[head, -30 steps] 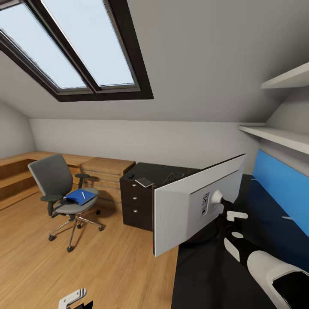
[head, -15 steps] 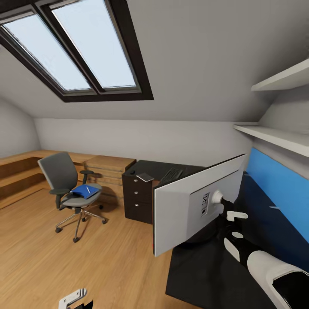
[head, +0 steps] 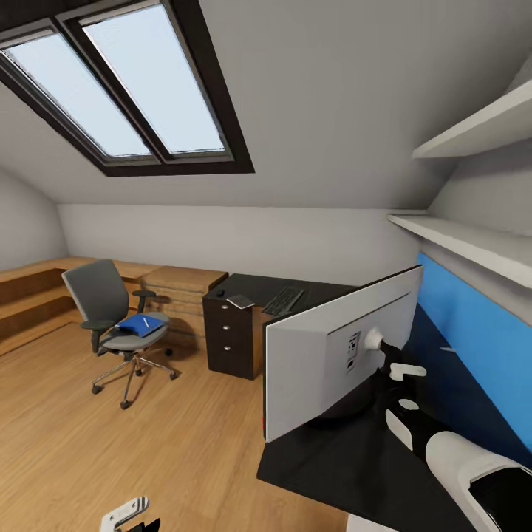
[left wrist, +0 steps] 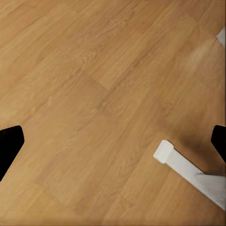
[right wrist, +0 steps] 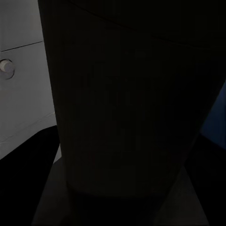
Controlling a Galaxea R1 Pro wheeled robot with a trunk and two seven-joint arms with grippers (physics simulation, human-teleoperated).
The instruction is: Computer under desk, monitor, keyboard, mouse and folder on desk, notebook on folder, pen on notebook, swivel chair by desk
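Your right hand (head: 384, 362) grips the monitor (head: 336, 355) stem above the table (head: 332, 458), your left hand (head: 125, 513) spread wide over the floor (left wrist: 94, 94), folder (head: 139, 324) on the chair (head: 111, 318).

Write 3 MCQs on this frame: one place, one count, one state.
1. Where does the folder lie?
A. on the desk
B. on the swivel chair seat
C. on the floor

2. How many drawer fronts does the desk's black drawer unit show?
A. one
B. three
C. five

3. How does the monitor face the head camera?
A. pale back toward it
B. lit screen toward it
C. flat, screen down

Key: 1 B, the blue folder sits on the swivel chair. 2 B, three stacked fronts with knobs. 3 A, pale rear panel and mount show, at the desk edge.
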